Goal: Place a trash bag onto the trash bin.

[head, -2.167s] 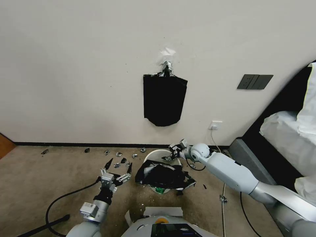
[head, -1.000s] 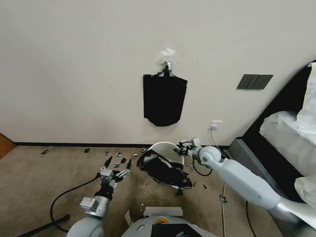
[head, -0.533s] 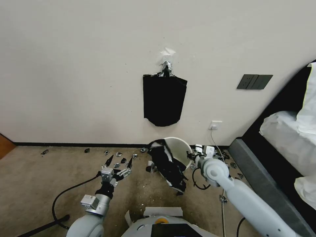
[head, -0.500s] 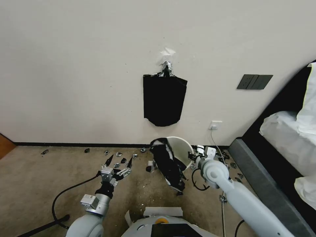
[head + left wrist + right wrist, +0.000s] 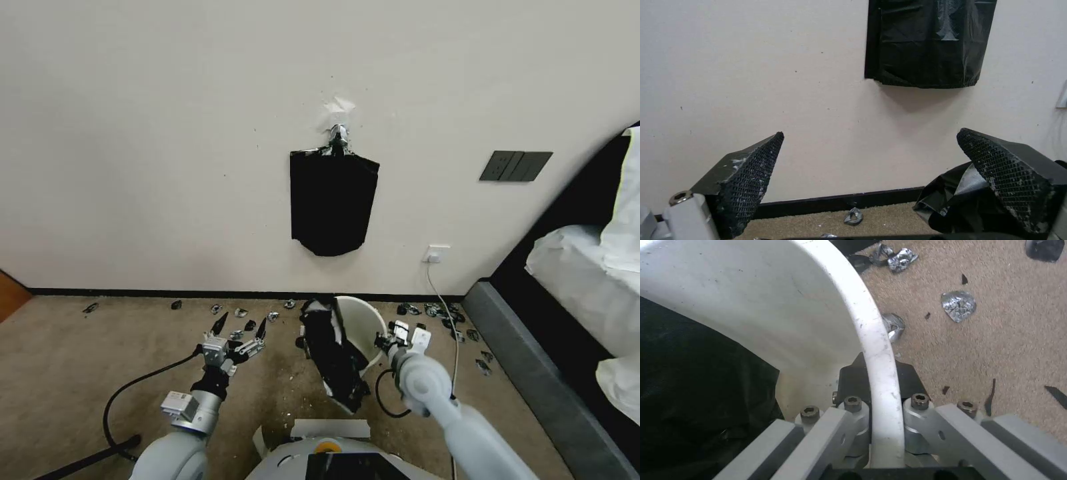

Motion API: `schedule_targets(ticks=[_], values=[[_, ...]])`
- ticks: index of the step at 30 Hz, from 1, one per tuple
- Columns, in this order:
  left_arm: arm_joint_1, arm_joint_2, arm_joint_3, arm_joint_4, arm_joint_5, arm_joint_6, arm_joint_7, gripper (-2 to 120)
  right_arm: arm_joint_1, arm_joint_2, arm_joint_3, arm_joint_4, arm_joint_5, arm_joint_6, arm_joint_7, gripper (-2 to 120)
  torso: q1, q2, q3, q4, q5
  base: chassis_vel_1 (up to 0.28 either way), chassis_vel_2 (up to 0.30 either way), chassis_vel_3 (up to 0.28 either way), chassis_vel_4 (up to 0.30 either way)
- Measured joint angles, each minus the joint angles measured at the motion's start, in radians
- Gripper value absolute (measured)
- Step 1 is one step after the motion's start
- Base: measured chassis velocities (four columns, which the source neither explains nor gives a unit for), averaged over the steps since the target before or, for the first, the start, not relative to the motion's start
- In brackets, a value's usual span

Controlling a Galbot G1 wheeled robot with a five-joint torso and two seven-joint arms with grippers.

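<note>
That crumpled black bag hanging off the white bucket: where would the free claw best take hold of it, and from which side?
Probably at the bunched upper edge of the trash bag, where it drapes over the rim of the tilted trash bin. The folds there stand up, giving something to pinch. The open left gripper is on that side, so come from the robot's left. The right gripper is clamped on the opposite rim.

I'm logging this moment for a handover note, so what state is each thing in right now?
Round cream-white plastic trash bin: tipped over sideways, rim clamped.
Crinkled glossy black plastic trash bag: draped over the bin's left edge, spilling onto the carpet, mouth not seated around the rim.
Flat black bag pack: hanging on the wall from a silver clip.
Right tool: shut on the bin's rim.
Left tool: open, empty, above the carpet left of the bin.
</note>
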Motion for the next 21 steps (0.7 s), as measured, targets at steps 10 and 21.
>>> schedule_targets(ticks=[10,21], values=[[0.001,0.002,0.007,0.002,0.001,0.0,0.001,100,0.0,0.002,-0.007,-0.016,-0.001,-0.002,-0.004,15,0.0,0.0,0.0,0.0001,0.0,0.0,0.0,0.0,0.0],[0.001,-0.008,0.017,0.0,0.005,0.001,0.001,100,-0.04,-0.059,0.012,0.064,-0.124,-0.014,-0.057,52,0.0,0.0,0.0,-0.0001,0.0004,0.0,0.0,0.0,0.0]])
